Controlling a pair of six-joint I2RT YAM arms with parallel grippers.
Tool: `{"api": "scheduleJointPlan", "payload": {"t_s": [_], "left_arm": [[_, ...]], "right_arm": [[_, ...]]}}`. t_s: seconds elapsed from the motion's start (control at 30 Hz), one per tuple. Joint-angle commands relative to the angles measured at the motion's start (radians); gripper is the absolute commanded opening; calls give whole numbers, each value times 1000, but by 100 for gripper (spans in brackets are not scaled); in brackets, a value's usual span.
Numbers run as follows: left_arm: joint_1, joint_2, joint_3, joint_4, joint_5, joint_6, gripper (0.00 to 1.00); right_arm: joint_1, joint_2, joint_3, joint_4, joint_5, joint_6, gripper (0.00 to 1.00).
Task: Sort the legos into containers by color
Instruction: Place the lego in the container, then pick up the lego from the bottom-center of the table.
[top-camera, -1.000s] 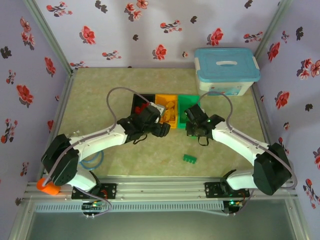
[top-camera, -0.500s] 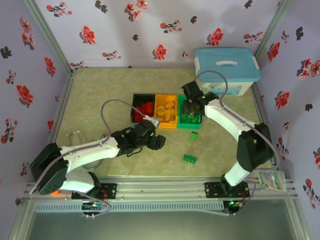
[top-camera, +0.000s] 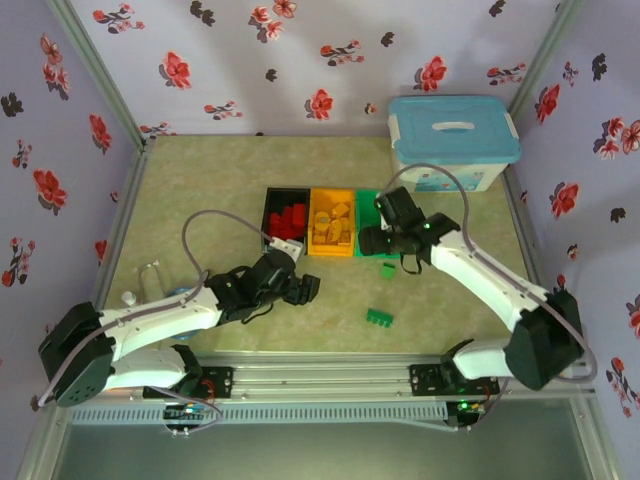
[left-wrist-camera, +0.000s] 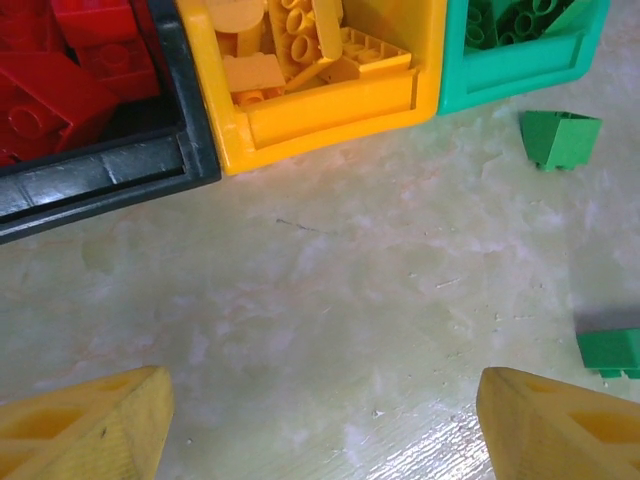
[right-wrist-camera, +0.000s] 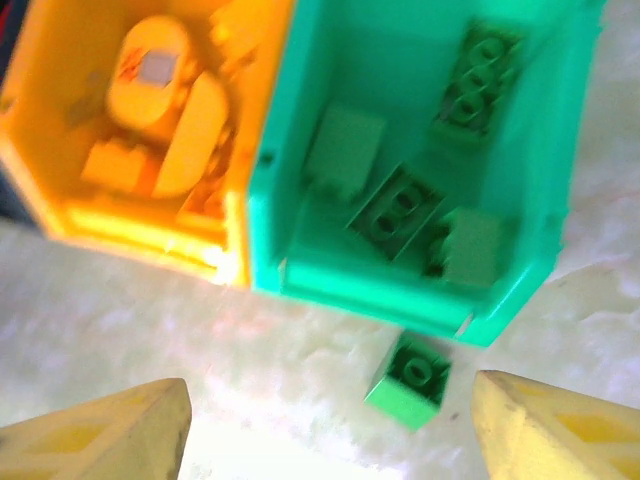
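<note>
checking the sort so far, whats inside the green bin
Only green legos, about five, lie loose on the floor of the green bin. The right wrist view is blurred, and whether anything lies under them cannot be seen.

legos (top-camera: 333, 224) in bins (left-wrist-camera: 330, 110) (2 grn (top-camera: 379, 317) loose)

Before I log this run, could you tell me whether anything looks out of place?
A small green lego lies loose on the table just outside the front wall of the green bin, and a longer green lego lies farther from it.
</note>
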Motion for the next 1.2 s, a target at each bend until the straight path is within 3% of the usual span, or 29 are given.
{"api": "scheduleJointPlan", "payload": {"t_s": [0.0,0.3,0.43,0.77,1.17], "left_arm": [[21,-22,-23,39,-26,-21,80],[39,-32,-17,43,-17,-19,80],[40,-53,-22,35,-19,-20,80],[52,-87,-44,36,-19,-25,80],[61,-82,-46,42,-17,-16,80]], "right_arm": [[48,-62,-73,-61,-119,-64,76],[232,-78,-182,-110,-163,12,82],[301,13,-176,-148,-71,48,82],[359,123,-185,-191,-14,117,76],[368,255,-147,-242,58,138,58]]}}
